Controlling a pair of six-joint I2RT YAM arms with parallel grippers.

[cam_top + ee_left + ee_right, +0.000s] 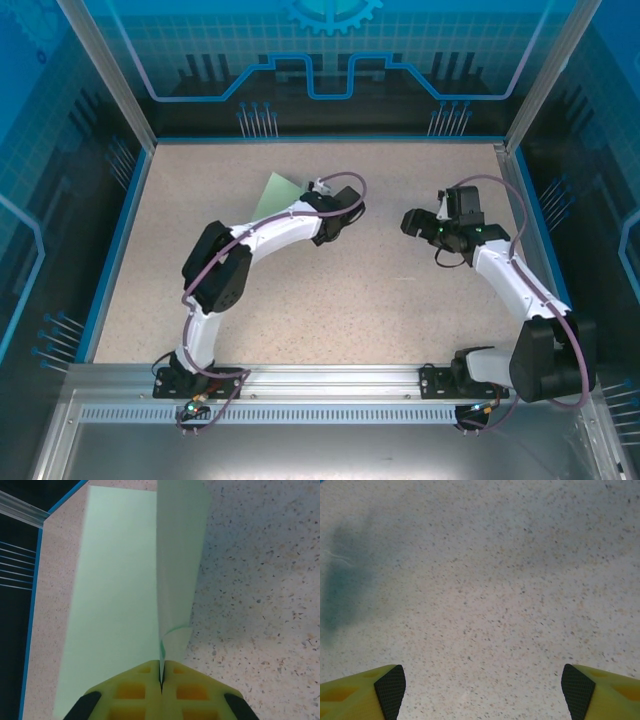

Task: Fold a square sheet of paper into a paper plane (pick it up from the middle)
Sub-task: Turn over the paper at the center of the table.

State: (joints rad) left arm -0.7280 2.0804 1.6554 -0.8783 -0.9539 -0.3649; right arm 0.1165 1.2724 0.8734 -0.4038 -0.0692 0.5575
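The one sheet of paper [277, 194], pale mint green and plain, lay in the upper middle of the top view, just a pointed corner of it showing beside the end of the left arm [262, 238]. The left wrist view showed more of it. One part of the sheet [112, 610] lay flat on the speckled bench [260, 580], left of centre in the frame. A second part stood up on edge, running from the top centre down to the left hand [161, 672]. That hand's two yellow fingers [135, 692] were pressed together on the paper's lower edge. A blue rim [31, 630] bordered the bench at the far left of that frame. In the top view the right hand [412, 220] sat right of centre, well apart from the sheet. The right wrist view showed the right hand [482, 685] with its two fingers spread wide at the bottom corners, holding nothing, over bare bench [495, 580] with a dark blurred shadow [342, 575] at the upper left.
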